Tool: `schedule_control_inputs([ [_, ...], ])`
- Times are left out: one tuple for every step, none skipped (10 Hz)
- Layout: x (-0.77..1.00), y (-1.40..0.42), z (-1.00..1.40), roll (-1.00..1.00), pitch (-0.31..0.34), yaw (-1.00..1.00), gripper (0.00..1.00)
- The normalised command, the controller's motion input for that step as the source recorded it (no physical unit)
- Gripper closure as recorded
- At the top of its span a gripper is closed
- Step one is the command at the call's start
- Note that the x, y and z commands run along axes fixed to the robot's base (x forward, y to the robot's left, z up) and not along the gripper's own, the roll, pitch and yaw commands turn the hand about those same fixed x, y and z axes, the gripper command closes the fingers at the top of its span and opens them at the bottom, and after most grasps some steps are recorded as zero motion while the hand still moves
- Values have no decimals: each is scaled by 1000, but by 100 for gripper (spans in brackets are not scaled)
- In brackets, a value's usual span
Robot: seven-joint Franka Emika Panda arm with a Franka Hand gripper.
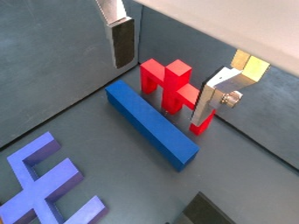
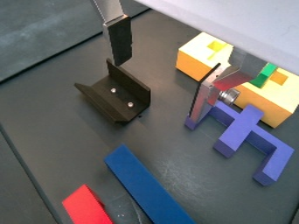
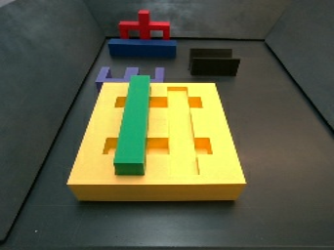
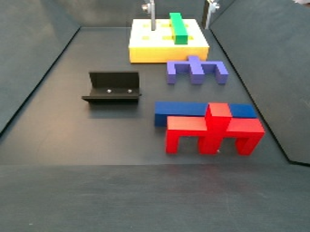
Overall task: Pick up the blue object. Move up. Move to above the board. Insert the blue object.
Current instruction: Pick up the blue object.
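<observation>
The blue object (image 1: 152, 122) is a long deep-blue bar lying flat on the dark floor beside a red pronged piece (image 1: 170, 83). It also shows in a wrist view (image 2: 146, 185) and in both side views (image 3: 141, 47) (image 4: 182, 110). The board (image 3: 163, 137) is the yellow-orange slab with a green bar (image 3: 135, 122) in one groove. It also shows in a side view (image 4: 151, 43) and a wrist view (image 2: 205, 57). My gripper (image 1: 166, 70) is open and empty, held high above the floor. It also shows in a wrist view (image 2: 163, 70). Its fingertips (image 4: 150, 7) peek in above the board's far end.
A violet-blue pronged piece (image 2: 246, 131) lies between the board and the blue bar. It also shows in both side views (image 3: 131, 75) (image 4: 198, 70). The fixture (image 2: 114, 94) stands on the floor to one side (image 4: 111, 88). Grey walls enclose the floor.
</observation>
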Motion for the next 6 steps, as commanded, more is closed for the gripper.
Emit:
schedule_control_inputs([
  [-154, 134, -186, -34, -59, -254, 0],
  [-269, 229, -277, -33, -76, -537, 0],
  [-260, 166, -334, 0, -50, -757, 0],
  [-231, 114, -357, 0, -34, -843, 0],
  [-234, 111, -363, 0, -30, -846, 0],
  [-254, 120, -380, 0, -19, -851, 0],
])
